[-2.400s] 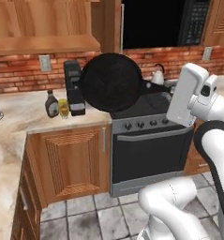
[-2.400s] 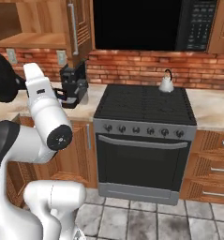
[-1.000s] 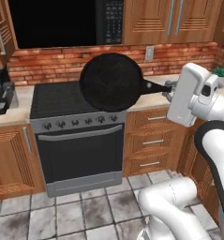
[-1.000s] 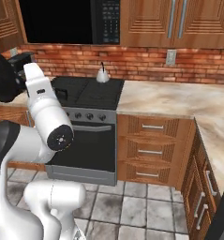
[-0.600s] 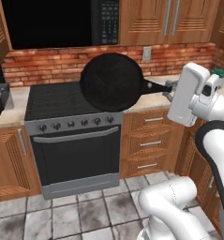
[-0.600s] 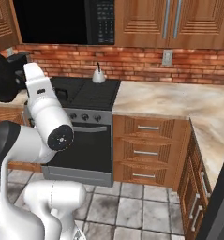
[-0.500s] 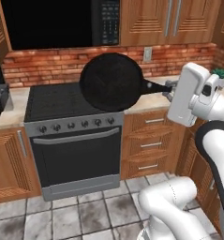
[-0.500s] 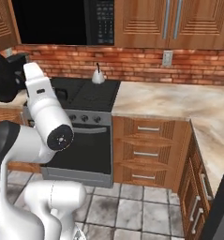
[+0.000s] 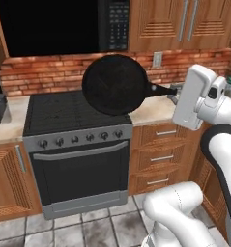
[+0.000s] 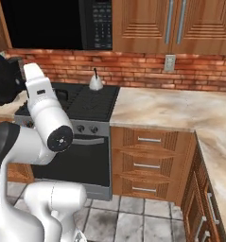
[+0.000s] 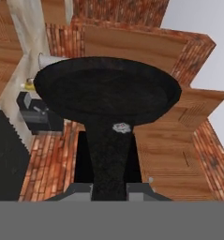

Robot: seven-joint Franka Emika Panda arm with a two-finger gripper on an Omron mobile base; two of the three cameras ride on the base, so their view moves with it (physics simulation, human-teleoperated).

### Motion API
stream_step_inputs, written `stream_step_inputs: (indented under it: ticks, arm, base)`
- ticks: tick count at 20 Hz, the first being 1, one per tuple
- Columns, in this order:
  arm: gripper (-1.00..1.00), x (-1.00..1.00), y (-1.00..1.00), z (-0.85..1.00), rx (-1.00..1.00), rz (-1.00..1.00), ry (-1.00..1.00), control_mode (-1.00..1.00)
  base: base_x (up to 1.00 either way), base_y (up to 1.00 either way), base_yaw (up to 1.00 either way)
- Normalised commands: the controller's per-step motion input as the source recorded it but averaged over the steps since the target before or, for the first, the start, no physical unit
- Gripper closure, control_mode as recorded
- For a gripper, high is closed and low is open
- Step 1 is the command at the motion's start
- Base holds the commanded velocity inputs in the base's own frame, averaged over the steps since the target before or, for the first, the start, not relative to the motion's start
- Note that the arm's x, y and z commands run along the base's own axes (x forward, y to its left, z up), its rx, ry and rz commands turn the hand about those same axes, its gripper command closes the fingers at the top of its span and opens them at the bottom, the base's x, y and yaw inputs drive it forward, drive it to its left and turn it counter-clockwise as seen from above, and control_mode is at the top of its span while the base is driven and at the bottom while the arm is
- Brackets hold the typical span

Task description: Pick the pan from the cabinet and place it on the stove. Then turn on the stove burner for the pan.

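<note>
Your end effector [image 11: 109, 190] is clamped on the handle of the pan [image 9: 115, 84], which hangs in the air turned up on edge, in front of the right side of the stove [image 9: 68, 113] and above its front corner, well clear of the grates. Judge the pan as stiff and fairly heavy for its size, with the weight out at the round bowl, far from the grip; held by the thin handle, it will want to twist or droop, so move it slowly. The black finish looks smooth, so a slip along the handle is the risk. Level the pan before setting it down, and mind the small white kettle [image 10: 96, 82] at the back of the cooktop. The knobs [image 9: 81, 138] wait along the front.
</note>
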Motion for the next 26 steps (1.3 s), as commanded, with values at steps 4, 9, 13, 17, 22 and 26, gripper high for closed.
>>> stream_step_inputs:
  ticks: [4,9,13,17,22,26]
  arm:
    - [1.0,0.0,0.0,0.0,0.0,0.0,0.0,1.0]
    - [1.0,0.0,0.0,0.0,0.0,0.0,0.0,1.0]
    - [1.0,0.0,0.0,0.0,0.0,0.0,0.0,1.0]
    - [1.0,0.0,0.0,0.0,0.0,0.0,0.0,1.0]
    - [1.0,0.0,0.0,0.0,0.0,0.0,0.0,1.0]
    - [1.0,0.0,0.0,0.0,0.0,0.0,0.0,1.0]
  base:
    - [0.49,0.0,0.0]
    - [0.44,0.0,0.0]
    - [0.4,0.01,0.0]
    - [0.32,0.0,0.0]
    - [0.11,0.0,0.01]
    - [0.01,0.0,0.03]
